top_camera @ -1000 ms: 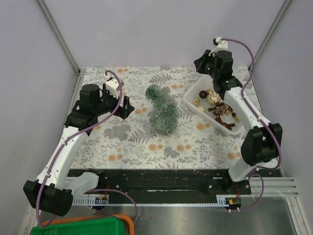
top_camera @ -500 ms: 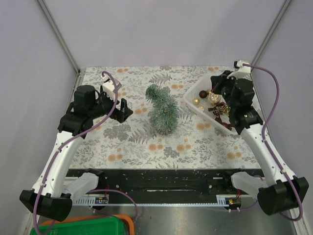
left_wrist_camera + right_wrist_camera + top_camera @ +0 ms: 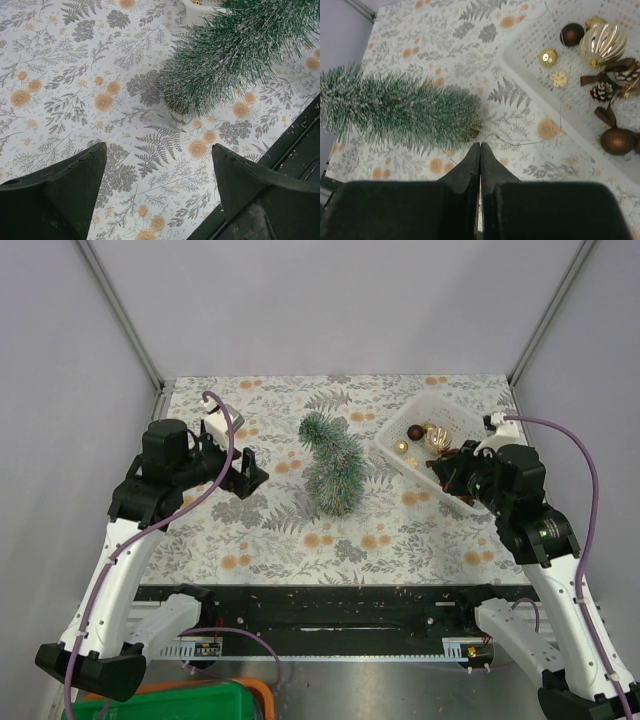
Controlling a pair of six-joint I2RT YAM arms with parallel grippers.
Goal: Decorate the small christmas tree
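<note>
The small christmas tree point(image 3: 332, 462) stands upright mid-table, frosted green, tip pointing up. In the left wrist view the tree point(image 3: 235, 55) fills the upper right, its base end nearest me. My left gripper point(image 3: 257, 472) hovers to the tree's left, open and empty point(image 3: 159, 150). My right gripper point(image 3: 434, 469) is shut at the near-left side of the white tray point(image 3: 385, 445), pointing at the tree's base point(image 3: 472, 132). A thin thread point(image 3: 540, 142) runs from beside its tips point(image 3: 481, 144) into the tray; I cannot tell if it is pinched.
The tray wall point(image 3: 520, 65) encloses a ribbed gold bauble point(image 3: 602, 42), brown baubles point(image 3: 571, 34), a pine cone point(image 3: 604, 91) and brown ribbons. A black strip point(image 3: 320, 605) borders the table's near edge. A green bin point(image 3: 170, 702) sits at the lower left.
My right arm has swung from behind the tray to its near side, now aimed at the tree. The left arm has drawn back slightly.
</note>
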